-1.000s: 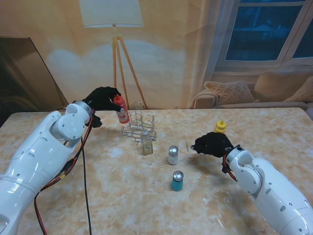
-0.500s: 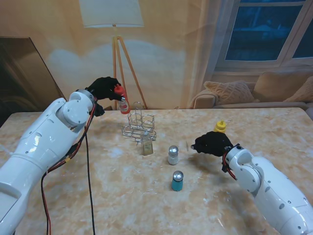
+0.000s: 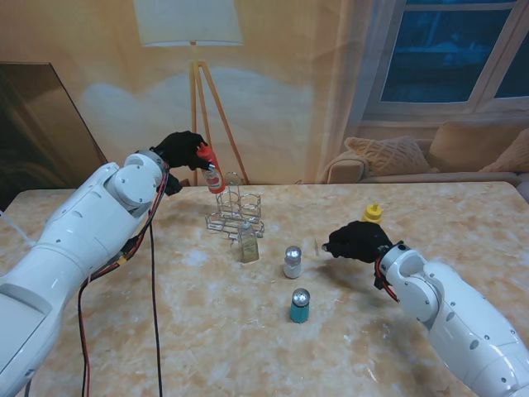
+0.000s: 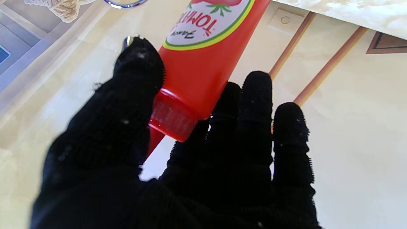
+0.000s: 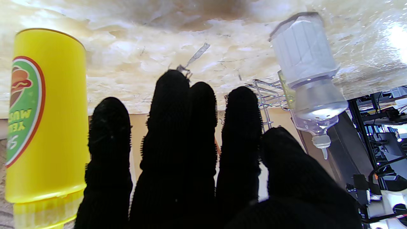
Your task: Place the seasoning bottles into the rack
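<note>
Over the marble table, the left hand grips the ketchup bottle tilted, cap up-left.

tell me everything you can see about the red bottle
The red bottle is glossy squeeze plastic with a ribbed red cap and pointed nozzle, and a white oval label edged green and yellow showing a tomato and the word TOMATO. The left hand holds it off the table, tilted, black gloved fingers pinching its neck. It hangs over the wire rack, not yet in it.
</note>
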### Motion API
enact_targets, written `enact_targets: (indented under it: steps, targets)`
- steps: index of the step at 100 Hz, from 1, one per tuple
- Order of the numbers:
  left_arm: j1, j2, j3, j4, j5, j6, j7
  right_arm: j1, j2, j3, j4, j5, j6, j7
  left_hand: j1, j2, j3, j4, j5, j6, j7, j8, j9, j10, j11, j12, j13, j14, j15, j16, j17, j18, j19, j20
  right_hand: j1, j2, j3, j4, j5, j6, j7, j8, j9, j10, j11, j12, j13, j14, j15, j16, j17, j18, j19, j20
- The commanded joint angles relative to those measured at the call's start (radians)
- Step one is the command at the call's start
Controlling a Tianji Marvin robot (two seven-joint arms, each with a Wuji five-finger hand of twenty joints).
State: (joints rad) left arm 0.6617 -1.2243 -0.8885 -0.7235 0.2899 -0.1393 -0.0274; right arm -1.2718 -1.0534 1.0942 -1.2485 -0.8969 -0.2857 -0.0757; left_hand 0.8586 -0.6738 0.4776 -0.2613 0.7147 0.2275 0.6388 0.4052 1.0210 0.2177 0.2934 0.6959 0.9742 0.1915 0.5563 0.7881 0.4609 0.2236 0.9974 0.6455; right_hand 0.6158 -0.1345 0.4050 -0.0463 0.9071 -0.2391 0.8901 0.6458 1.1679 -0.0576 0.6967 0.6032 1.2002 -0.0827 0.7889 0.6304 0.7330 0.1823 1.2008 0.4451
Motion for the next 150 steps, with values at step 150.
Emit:
enact_targets:
  steps: [150]
  targets:
    - [0.010, -0.067, 0.027, 0.134, -0.067, -0.077, 0.067, 0.025, -0.005, -0.030, 0.025, 0.012, 0.014, 0.030, 0.156, 0.085, 0.195, 0.044, 0.100, -0.244, 0.281, 0.004, 0.091, -0.128, 0.005, 0.025, 0.010, -0.060, -0.090, -0.011, 0.038, -0.047, -0.025, -0.101, 0.000, 0.001, 0.015, -0.028, 0.012, -0.020, 0.005, -0.002, 0.003, 0.003, 0.005, 0.001, 0.012, -0.025, 0.002, -0.008, -0.003, 0.002, -0.003, 0.013]
